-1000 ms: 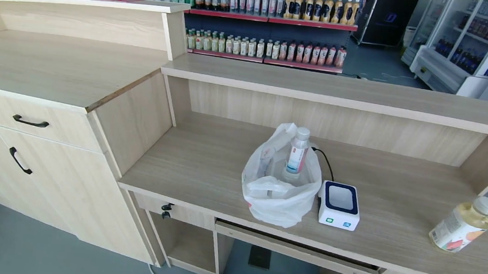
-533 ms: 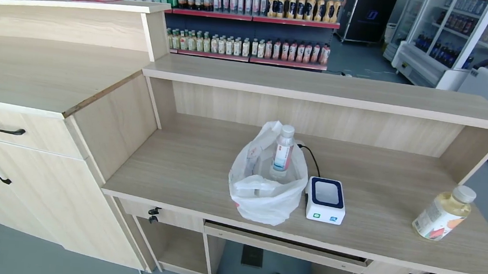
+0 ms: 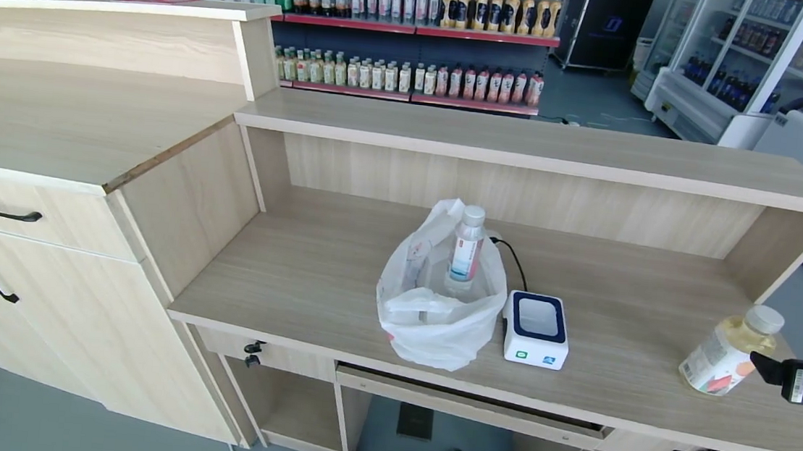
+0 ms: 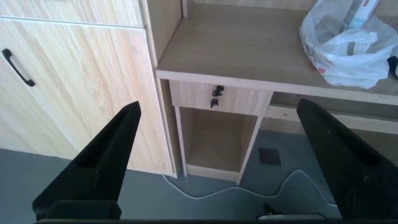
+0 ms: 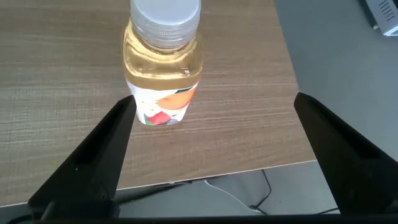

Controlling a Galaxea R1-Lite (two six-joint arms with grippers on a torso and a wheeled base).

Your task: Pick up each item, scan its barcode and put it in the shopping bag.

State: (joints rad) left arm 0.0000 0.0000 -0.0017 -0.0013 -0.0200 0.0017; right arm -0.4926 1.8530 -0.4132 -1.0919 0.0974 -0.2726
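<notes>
A white shopping bag (image 3: pixel 436 323) stands open at the middle of the wooden counter (image 3: pixel 324 277), with a clear bottle with a red and blue label (image 3: pixel 466 249) upright inside it. A white barcode scanner (image 3: pixel 536 329) sits right beside the bag. A yellow juice bottle with a white cap (image 3: pixel 725 350) stands near the counter's right end. My right gripper (image 3: pixel 793 337) is open just right of it; in the right wrist view the juice bottle (image 5: pixel 163 68) stands slightly ahead of the open right gripper (image 5: pixel 214 102), untouched. My left gripper (image 4: pixel 219 104) hangs open and empty, low before the counter, left of the bag (image 4: pixel 348 46).
A raised ledge (image 3: pixel 539 147) runs along the counter's back, with side walls at both ends. A taller cabinet (image 3: pixel 76 124) with black handles stands to the left. The scanner's black cable (image 3: pixel 512 253) trails behind the bag. Drink shelves and fridges fill the shop behind.
The head camera swung right early on. Since then my right gripper has come in from the right edge toward the juice bottle. Bag, scanner and bottles have stayed put.
</notes>
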